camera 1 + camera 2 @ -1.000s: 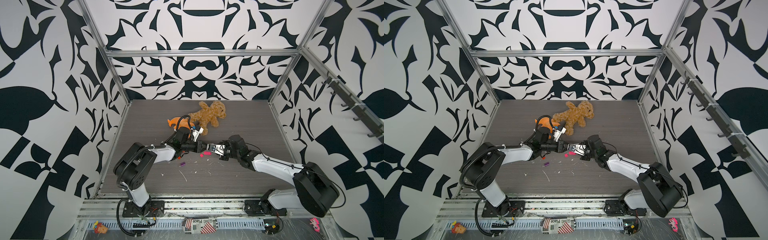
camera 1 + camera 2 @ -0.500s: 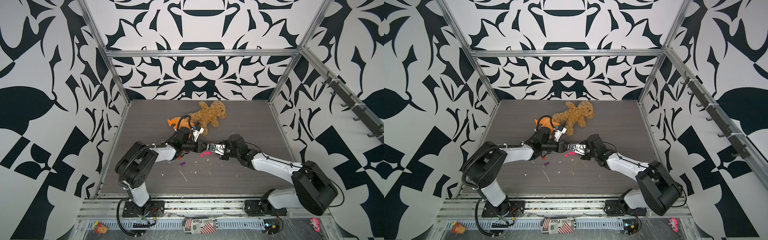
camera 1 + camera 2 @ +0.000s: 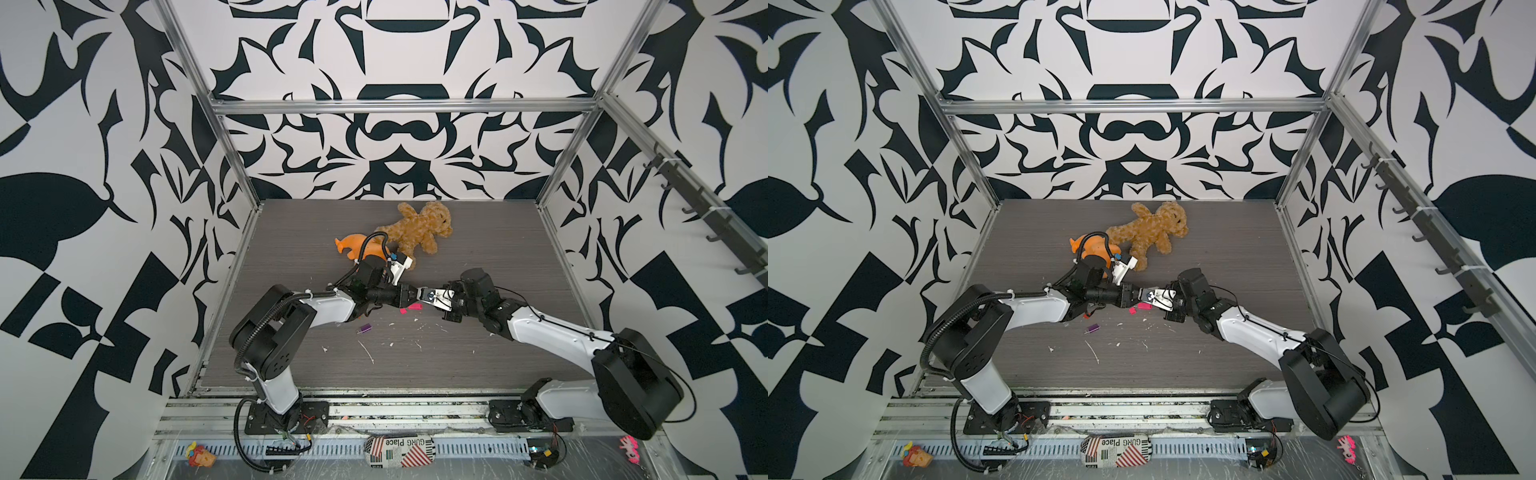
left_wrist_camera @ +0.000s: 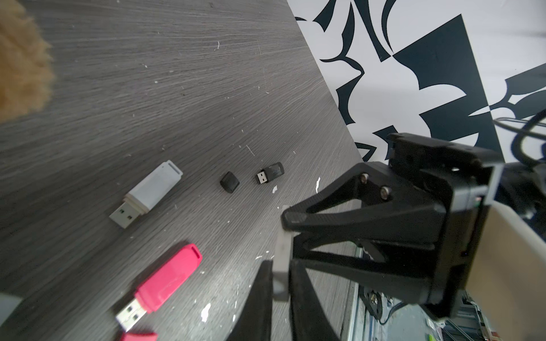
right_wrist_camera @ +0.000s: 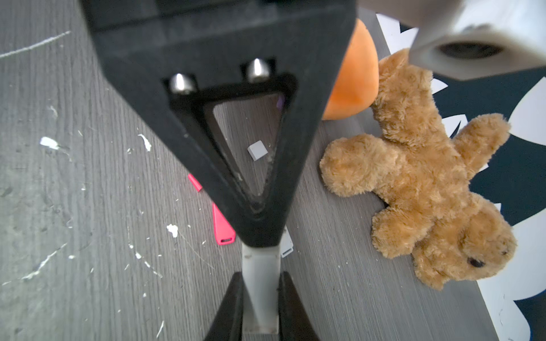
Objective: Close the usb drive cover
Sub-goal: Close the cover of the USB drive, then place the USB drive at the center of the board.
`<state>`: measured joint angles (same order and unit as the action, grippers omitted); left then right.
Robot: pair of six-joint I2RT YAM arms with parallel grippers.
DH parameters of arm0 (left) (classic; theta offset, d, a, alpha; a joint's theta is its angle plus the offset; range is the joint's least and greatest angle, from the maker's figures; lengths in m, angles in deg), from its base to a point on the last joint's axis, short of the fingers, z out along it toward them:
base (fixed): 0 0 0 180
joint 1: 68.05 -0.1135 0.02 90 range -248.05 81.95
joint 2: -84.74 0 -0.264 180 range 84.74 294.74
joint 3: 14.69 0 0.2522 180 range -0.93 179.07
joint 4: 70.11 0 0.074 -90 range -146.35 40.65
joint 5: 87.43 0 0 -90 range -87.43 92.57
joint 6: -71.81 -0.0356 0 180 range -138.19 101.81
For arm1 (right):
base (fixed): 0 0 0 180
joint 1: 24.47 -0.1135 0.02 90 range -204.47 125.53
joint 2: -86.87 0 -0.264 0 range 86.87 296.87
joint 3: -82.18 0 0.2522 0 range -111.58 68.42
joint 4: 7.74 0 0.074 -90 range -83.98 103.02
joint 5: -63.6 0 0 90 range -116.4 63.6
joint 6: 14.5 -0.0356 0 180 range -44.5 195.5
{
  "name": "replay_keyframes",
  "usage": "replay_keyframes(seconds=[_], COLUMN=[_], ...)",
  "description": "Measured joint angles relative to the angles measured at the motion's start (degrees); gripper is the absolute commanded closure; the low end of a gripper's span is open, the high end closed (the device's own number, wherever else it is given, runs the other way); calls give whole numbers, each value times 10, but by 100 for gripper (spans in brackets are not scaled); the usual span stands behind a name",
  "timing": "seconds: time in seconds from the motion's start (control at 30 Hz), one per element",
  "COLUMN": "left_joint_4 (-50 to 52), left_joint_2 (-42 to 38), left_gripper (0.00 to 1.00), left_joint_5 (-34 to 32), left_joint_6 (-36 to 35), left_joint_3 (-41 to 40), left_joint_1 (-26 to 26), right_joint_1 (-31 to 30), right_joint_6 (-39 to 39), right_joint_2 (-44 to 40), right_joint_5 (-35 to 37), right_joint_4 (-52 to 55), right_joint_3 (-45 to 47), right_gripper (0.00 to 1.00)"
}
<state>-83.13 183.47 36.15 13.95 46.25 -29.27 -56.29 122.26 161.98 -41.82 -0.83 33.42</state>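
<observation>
My two arms meet tip to tip over the middle of the table [image 3: 498, 257], well away from the side walls. The right gripper [image 5: 260, 276] is clamped on one end of the grey usb drive [image 4: 285, 239], which is up off the table. The left gripper [image 4: 281, 262] has a finger on each side of the other end, but I cannot tell if it is squeezing. I cannot tell if the cover is on.

There is lots of bare table in front and out to my right. The teddy bear [image 3: 417, 228] and orange toy [image 3: 353, 247] lie close behind my left wrist. Under the tips lie a pink usb drive [image 4: 168, 280], a white usb drive [image 4: 147, 193], and a small black usb drive [image 4: 270, 174] with a black cap [image 4: 229, 182] just beside it.

The arms are in the same spot as a second ago.
</observation>
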Motion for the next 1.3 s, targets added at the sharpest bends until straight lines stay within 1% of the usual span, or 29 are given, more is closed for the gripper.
replay_keyframes(seconds=[0.03, 0.23, 0.33, 0.53, 0.63, 0.73, 0.8, 1.0, 1.13, 1.3], left_joint_4=[1, 10, 14, 33, 60, 103, 153, 286, 318, 322], left_joint_2=[-1, -16, -30, -79, -112, -142, -151, -142, -115, -72], left_gripper=[77, 60, 54, 51, 51, 51, 51, 52, 52, 52], left_joint_5=[-2, -16, -24, -34, -43, -58, -74, -120, -137, -156], left_joint_6=[-2, -10, -13, -31, -48, -72, -94, -159, -184, -194], left_joint_3=[2, 6, 6, 6, 6, 6, 19, 111, 167, 200], left_joint_1=[0, -7, -13, -28, -46, -68, -80, -98, -99, -99], right_joint_1=[4, 28, 42, 58, 58, 58, 57, 42, 35, 30], right_joint_6=[-1, -3, 2, 20, 30, 37, 40, 42, 37, 31], right_joint_2=[-6, -25, -25, -14, -11, -12, -12, -12, -12, 0], right_joint_5=[0, 1, 9, 43, 49, 49, 45, 40, 29, 14], right_joint_4=[5, 47, 79, 150, 195, 235, 257, 303, 308, 308], right_joint_3=[0, 0, 0, -11, -28, -41, -43, -41, -37, -33], right_gripper=[82, 81, 80, 79, 79, 79, 79, 78, 78, 78])
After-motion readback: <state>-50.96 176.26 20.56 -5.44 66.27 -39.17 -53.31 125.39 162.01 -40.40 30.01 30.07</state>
